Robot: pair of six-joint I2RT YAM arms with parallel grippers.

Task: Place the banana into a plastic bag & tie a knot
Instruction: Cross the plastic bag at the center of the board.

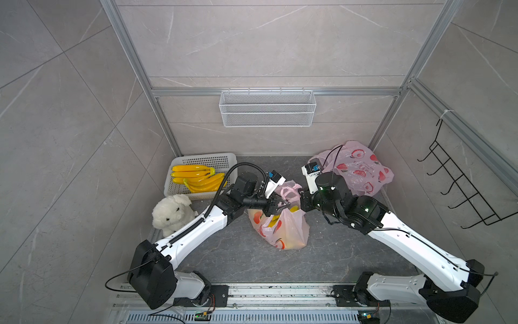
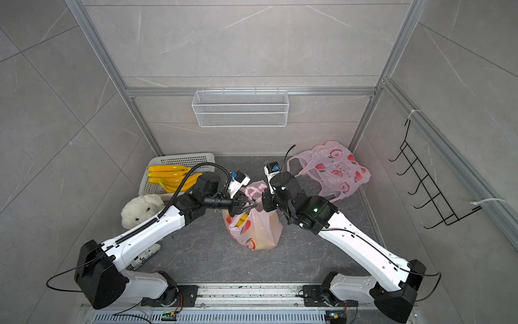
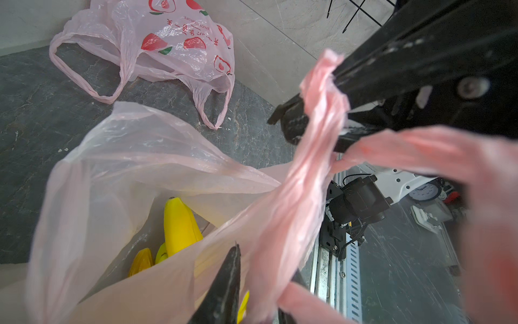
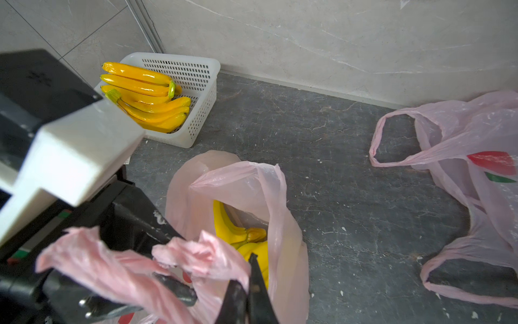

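Left arm [image 1: 196, 232]: white shells, black joints, ribbed black hose [image 1: 224, 182].
Right arm [image 1: 414, 246]: white shells, black joints, thin black cable [image 1: 332, 168], green lights [image 1: 365, 209].

bag [image 1: 283, 230]: thin crinkled translucent pink plastic | banana [image 3: 179, 227]: glossy smooth yellow | basket [image 1: 221, 160]: white perforated plastic | table [image 1: 238, 261]: dark matt stone-look | toy [image 1: 171, 213]: white fluffy plush
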